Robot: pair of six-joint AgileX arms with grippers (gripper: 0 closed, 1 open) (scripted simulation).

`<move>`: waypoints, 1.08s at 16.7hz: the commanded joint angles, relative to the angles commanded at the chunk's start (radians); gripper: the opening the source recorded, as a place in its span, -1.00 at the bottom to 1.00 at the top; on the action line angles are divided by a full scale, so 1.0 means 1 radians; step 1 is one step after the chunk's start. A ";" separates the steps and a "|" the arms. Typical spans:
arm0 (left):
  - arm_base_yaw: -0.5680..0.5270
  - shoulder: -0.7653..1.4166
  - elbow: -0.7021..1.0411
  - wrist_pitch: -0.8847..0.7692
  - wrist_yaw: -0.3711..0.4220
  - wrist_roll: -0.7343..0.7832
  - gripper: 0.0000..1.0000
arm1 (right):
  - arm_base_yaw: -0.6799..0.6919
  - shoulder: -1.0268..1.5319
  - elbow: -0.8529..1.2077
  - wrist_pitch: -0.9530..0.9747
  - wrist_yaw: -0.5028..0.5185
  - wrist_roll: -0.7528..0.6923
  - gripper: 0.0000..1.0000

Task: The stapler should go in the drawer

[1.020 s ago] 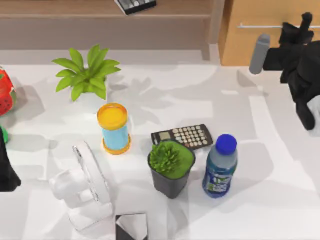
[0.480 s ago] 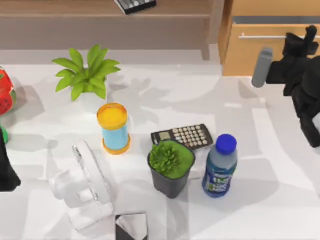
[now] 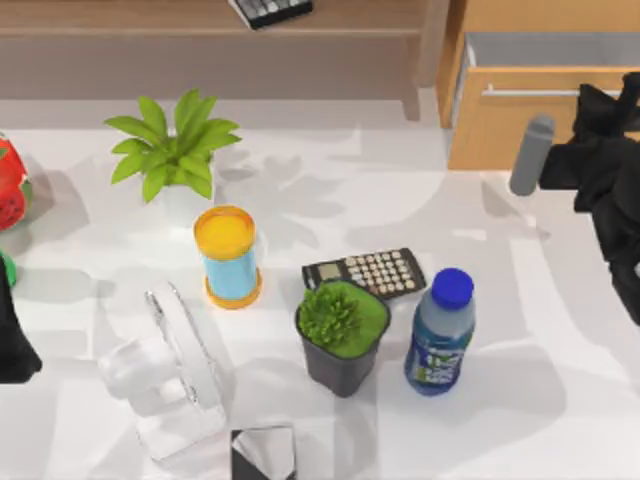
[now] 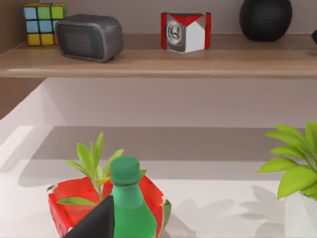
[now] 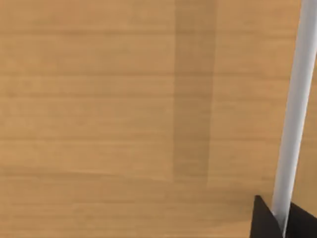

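Observation:
The drawer [image 3: 505,130] at the back right stands partly pulled out, its white-grey inside [image 3: 545,48] showing behind the orange-brown front. My right gripper [image 3: 605,95] is shut on the drawer's silver bar handle [image 3: 530,92]. In the right wrist view the handle [image 5: 297,99] runs down between the dark fingertips [image 5: 262,220], close against the wooden front [image 5: 124,99]. A white desk fan [image 3: 165,375] lies at the front left of the table. My left arm [image 3: 15,340] is parked at the left edge, far from it.
Between desk fan and drawer stand a yellow-lidded blue can [image 3: 229,256], a calculator [image 3: 365,272], a potted plant in a black pot [image 3: 340,335] and a blue-capped bottle [image 3: 440,335]. A leafy plant [image 3: 172,150] is at the back left. A green bottle [image 4: 129,206] stands by the left gripper.
The drawer has slid out towards the table's front, exposing its inside. My right gripper moved towards the front with the handle. The left arm has not moved.

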 joint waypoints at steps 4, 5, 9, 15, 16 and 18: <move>0.000 0.000 0.000 0.000 0.000 0.000 1.00 | 0.014 -0.033 -0.069 0.055 0.019 0.000 -1.00; 0.000 0.000 0.000 0.000 0.000 0.000 1.00 | 0.020 -0.043 -0.104 0.071 0.023 0.000 -1.00; 0.000 0.000 0.000 0.000 0.000 0.000 1.00 | 0.044 -0.088 -0.248 0.147 0.039 0.001 -1.00; 0.000 0.000 0.000 0.000 0.000 0.000 1.00 | 0.048 -0.100 -0.262 0.163 0.048 0.001 -1.00; 0.000 0.000 0.000 0.000 0.000 0.000 1.00 | 0.055 -0.105 -0.276 0.176 0.055 0.000 -1.00; 0.000 0.000 0.000 0.000 0.000 0.000 1.00 | 0.071 -0.120 -0.325 0.217 0.071 0.000 -1.00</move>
